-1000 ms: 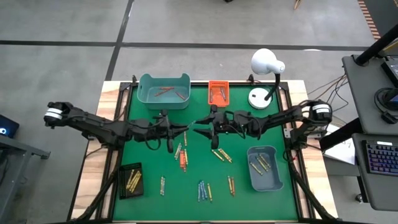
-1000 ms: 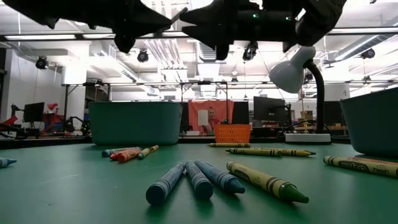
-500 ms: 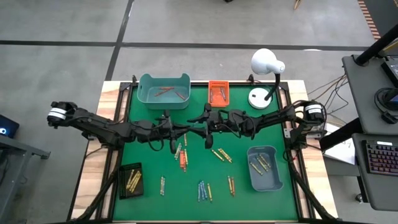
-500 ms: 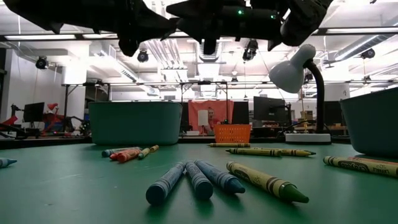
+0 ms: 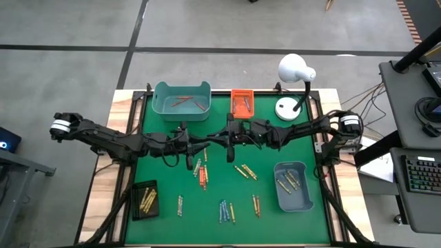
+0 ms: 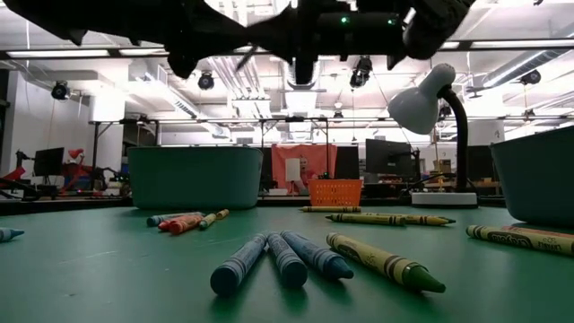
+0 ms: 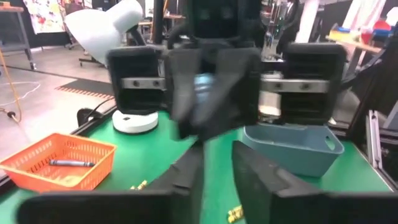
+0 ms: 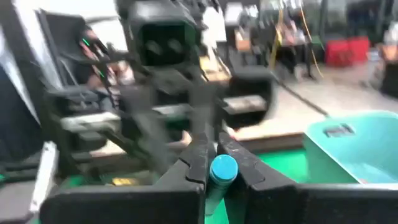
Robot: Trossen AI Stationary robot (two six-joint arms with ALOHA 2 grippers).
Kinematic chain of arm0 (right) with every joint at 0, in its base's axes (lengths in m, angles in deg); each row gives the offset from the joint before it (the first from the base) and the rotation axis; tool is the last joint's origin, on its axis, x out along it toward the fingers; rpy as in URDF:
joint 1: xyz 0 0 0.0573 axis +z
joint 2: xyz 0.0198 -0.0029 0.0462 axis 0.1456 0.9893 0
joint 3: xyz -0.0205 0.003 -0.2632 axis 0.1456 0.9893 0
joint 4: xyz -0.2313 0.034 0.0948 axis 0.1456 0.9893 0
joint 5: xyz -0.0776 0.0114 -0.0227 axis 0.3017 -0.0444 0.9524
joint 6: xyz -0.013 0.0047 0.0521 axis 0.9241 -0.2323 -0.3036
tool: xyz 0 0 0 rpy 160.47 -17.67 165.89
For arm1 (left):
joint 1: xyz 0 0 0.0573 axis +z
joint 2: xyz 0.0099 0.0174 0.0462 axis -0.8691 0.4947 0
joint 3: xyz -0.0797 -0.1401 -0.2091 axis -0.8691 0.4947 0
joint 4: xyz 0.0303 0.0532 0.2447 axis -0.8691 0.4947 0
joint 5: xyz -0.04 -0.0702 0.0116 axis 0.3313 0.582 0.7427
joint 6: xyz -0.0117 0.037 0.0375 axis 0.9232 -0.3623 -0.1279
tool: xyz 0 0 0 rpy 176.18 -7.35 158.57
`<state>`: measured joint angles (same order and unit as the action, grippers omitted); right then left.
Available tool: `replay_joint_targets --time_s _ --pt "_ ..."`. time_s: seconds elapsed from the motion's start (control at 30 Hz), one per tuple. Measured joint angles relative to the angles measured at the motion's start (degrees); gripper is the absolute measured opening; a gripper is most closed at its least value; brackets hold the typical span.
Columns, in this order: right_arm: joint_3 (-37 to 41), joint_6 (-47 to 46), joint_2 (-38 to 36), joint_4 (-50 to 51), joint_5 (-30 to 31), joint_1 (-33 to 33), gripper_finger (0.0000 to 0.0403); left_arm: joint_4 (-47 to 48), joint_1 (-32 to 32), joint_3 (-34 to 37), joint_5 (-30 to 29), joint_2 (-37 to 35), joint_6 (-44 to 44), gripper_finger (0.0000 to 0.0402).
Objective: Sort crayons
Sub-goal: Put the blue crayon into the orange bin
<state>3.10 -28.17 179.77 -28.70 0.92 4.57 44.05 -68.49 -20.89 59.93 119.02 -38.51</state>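
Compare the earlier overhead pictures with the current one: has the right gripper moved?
Yes. In the high view the right gripper has travelled toward the left arm, away from the white lamp, and now meets the left gripper mid-table, shut on a blue crayon.

The counter (image 5: 303, 213) is covered by a matt green mat, and a pale wood board is seen at its edges. The crayons (image 6: 289, 258) are wrapped in dull paper sleeves, with waxy tips left bare. The teal bin (image 5: 181, 100) in the upper left of the high view and the blue-grey bin (image 5: 293, 187) at lower right appear to be made of smooth plastic with a soft sheen. The orange basket (image 7: 57, 163) is shown as perforated plastic mesh. The lamp (image 5: 296, 70) is finished in glossy white. Both arms are clad in matt black.
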Motion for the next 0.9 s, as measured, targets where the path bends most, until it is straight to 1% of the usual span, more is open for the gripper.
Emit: replay_joint_targets --time_s 0.1,0.17,0.23,0.33,0.37,0.43,0.5,0.57,0.67,0.73,0.9 --pt "-3.2 0.13 -1.41 11.8 2.58 -1.49 0.0014 4.4 0.0 0.0 -0.05 -2.56 0.02 0.0102" --pt "-6.01 0.43 -2.26 21.39 7.01 -2.47 0.0014 7.44 0.0 0.0 -1.56 -4.79 -0.08 0.0122" --pt "-10.3 -1.12 -2.6 34.57 15.67 -3.74 0.0014 11.47 -0.04 -0.02 -4.1 -7.21 -0.15 0.0138" --pt "-17.8 -5.25 -1.69 58.02 29.41 -7.4 0.0013 16.84 0.0 -0.02 -8.4 -11.24 0.17 0.0151" --pt "-19.88 -7.97 -0.93 64.06 32.55 -9.04 0.0013 18.02 0.01 -0.02 -9.52 -12.57 0.29 0.0153" --pt "-22.7 -13.73 0.89 73.45 35.67 -12.35 0.0013 19.68 0.0 -0.02 -11.29 -14.88 0.41 0.0154" --pt "-23.71 -16.31 2.61 76.15 35.61 -15.29 0.0013 20.53 0.0 -0.02 -12.27 -16.76 0.42 0.0154" --pt "-23.73 -16.55 4.09 76.52 34.85 -17.52 0.0013 20.54 0.0 -0.02 -12.58 -18.27 0.44 0.0155" --pt "-23.71 -16.67 6.03 76.15 29.84 -20.16 0.0013 20.95 0.0 -0.02 -12.57 -19.71 0.53 0.0155" --pt "-23.69 -16.73 7.06 75.76 27.85 -21.09 0.0013 21.97 -0.02 -0.02 -12.57 -20.37 0.92 0.0155" --pt "-23.77 -16.6 8.62 74.91 27.4 -21.47 0.0013 23.23 -0.02 -0.02 -12.57 -20.73 1.19 0.0155"
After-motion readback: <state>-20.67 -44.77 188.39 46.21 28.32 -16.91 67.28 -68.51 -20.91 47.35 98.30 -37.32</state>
